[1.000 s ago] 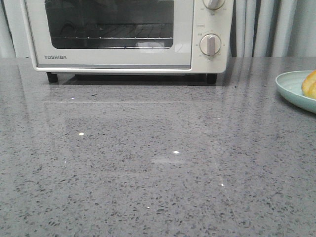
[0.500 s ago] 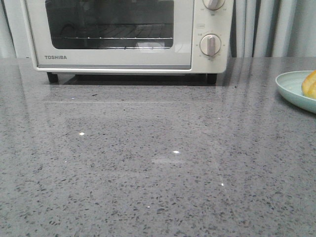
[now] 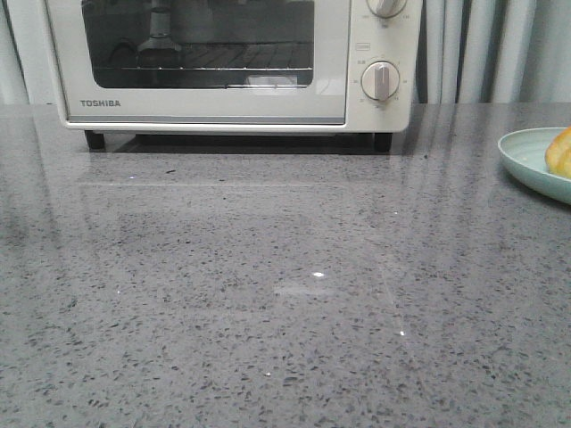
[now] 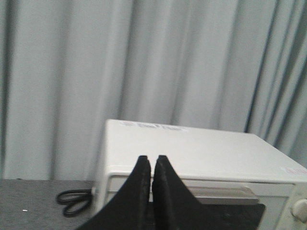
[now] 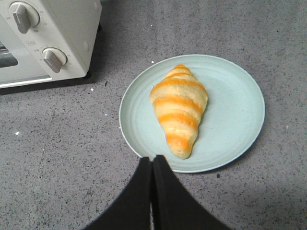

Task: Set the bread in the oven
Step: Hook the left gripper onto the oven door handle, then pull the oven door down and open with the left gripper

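A grey speckled stone countertop [image 3: 285, 294] fills most of the front view, glossy enough to mirror what stands on it. Pale grey-blue curtains [image 4: 144, 62] hang in folds behind everything.

The cream-white TOSHIBA toaster oven [image 3: 223, 62] stands at the back of the countertop, left of centre, on black feet. Its glass-windowed door [image 3: 196, 45] is closed, with the wire rack [image 3: 205, 67] visible through the glass. Two round knobs [image 3: 381, 80] sit one above the other on its right-hand panel. From the left wrist view the oven's flat top and the door handle [image 4: 225, 192] are seen from in front and above, and a coiled black cable [image 4: 74, 201] lies on the countertop beside the oven's side.

A pale mint-green plate [image 5: 230, 115] rests on the countertop well to the right of the oven, cut off by the right edge in the front view. The bread [image 5: 179, 109], a golden croissant-shaped roll with orange-brown stripes, lies in the middle of the plate, its tapered end pointing toward the right gripper.

The left gripper [image 4: 152, 160] hangs in front of the oven, above its top edge, its black fingers pressed together with only a thin slit between them, holding nothing. The right gripper [image 5: 151, 163] hovers above the near rim of the plate, just short of the bread's tip, fingers likewise closed and empty.
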`<move>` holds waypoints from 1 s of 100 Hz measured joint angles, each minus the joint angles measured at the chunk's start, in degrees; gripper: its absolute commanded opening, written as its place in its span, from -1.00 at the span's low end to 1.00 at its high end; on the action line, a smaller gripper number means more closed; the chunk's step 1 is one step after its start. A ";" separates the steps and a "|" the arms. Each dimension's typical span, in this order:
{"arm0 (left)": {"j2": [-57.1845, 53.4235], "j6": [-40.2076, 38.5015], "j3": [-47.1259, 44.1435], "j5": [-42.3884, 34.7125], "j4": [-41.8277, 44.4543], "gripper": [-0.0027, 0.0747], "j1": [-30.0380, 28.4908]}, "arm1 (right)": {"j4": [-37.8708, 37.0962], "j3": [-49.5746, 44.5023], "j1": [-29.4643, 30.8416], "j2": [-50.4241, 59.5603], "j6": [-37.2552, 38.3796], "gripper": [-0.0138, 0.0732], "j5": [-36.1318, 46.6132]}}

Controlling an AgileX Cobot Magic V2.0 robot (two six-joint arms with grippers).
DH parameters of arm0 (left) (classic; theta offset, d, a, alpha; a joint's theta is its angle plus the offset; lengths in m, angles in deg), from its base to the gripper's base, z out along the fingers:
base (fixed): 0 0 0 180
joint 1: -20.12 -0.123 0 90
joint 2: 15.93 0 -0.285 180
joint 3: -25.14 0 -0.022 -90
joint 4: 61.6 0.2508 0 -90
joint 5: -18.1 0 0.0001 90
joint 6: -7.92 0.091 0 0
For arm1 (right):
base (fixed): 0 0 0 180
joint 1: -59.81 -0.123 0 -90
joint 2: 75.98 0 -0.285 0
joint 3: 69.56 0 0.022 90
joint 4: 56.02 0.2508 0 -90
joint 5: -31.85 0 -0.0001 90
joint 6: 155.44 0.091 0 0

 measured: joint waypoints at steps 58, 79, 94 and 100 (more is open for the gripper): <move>32.30 0.00 22.60 5.01 1.19 -0.99 8.33 | 0.40 0.00 0.00 -0.08 0.00 -0.84 -0.66; 37.35 -0.05 24.55 5.10 1.19 -0.99 8.33 | 0.44 0.00 0.00 -0.08 0.00 -0.84 -0.13; 39.32 -0.05 24.55 5.10 1.19 -0.99 8.33 | 0.44 0.00 0.00 -0.08 0.00 -0.84 0.22; 39.64 -0.05 24.55 5.10 1.19 -0.99 8.33 | 0.44 0.00 0.00 -0.08 0.00 -0.84 0.58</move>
